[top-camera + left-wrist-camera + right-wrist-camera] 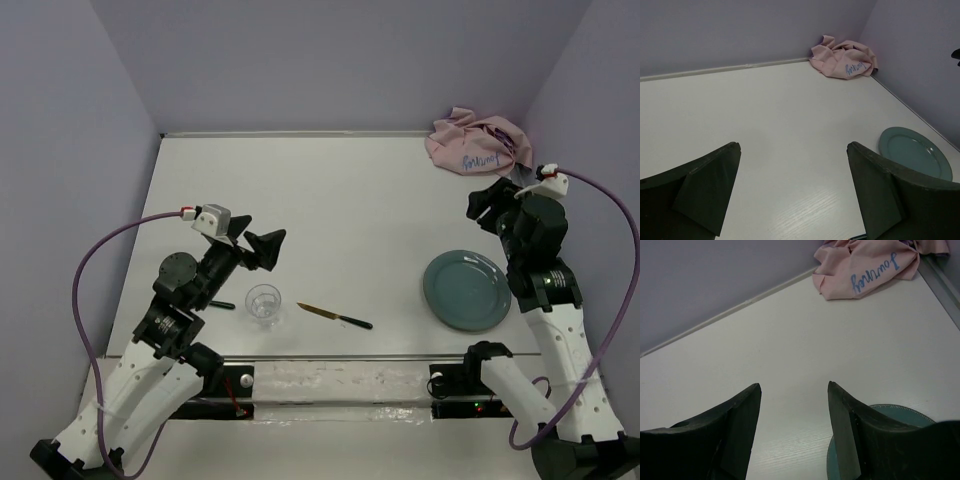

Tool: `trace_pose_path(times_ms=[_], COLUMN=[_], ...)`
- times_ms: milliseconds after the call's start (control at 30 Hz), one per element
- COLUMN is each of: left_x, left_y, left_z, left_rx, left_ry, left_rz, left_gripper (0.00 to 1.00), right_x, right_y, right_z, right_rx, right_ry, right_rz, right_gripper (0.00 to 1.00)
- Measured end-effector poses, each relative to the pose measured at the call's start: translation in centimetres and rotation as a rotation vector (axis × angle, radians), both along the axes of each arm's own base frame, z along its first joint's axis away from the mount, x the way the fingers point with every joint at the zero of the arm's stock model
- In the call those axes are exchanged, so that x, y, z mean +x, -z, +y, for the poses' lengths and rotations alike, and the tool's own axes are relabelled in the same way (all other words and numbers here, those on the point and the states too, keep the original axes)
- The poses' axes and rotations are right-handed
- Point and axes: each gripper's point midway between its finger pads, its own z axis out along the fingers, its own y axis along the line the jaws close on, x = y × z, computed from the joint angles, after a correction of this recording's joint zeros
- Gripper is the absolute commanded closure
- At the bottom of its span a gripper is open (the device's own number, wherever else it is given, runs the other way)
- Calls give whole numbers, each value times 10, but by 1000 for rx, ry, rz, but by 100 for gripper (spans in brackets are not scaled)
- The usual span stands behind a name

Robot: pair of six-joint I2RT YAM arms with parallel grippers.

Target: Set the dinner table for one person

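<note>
The dinner table (340,200) is a plain white top. On it lie a teal plate (466,290) at the right, a clear glass (264,303) near the front left, and a knife (334,315) with a dark handle between them. My left gripper (268,248) is open and empty, above the table just behind the glass; in the left wrist view the left gripper (793,147) has bare table between its jaws. My right gripper (480,208) is open and empty, above the table behind the plate; the right wrist view shows the right gripper (794,385) over bare table, with the plate (900,412) under its right finger.
A crumpled pink cloth (475,140) with blue script lies in the far right corner, also in the left wrist view (842,62) and the right wrist view (867,270). A dark utensil handle (222,304) pokes out from under my left arm. Purple walls enclose three sides.
</note>
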Motion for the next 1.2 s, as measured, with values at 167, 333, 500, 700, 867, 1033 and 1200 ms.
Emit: trace_pose_path(times_ms=[167,333,500,700,867,1033,1200], left_x=[2,2,2,3,9,15,20], left_y=[2,5,5,6,10,17,24], left_z=[-1,-3,-5,-4,0,1,1], left_rx=[6,12,13,12,21,36,55], left_ry=[1,8,14,4,-36,-62,-77], left_rz=[9,17,19,21,38,61,78], left_gripper=[1,1,1,1,1,6,8], right_x=[10,23,54,113,174,235,285], right_y=[16,33,67,104,133,174,207], right_z=[-3,-8,-10,-25,-50,-77,-93], right_rx=[-13,-27,-44,-104,-103,-102,-93], right_ry=[20,53,78,168,237,291,314], right_rz=[57,111,211,302,338,382,412], right_gripper=[38,39,42,44,43,35,18])
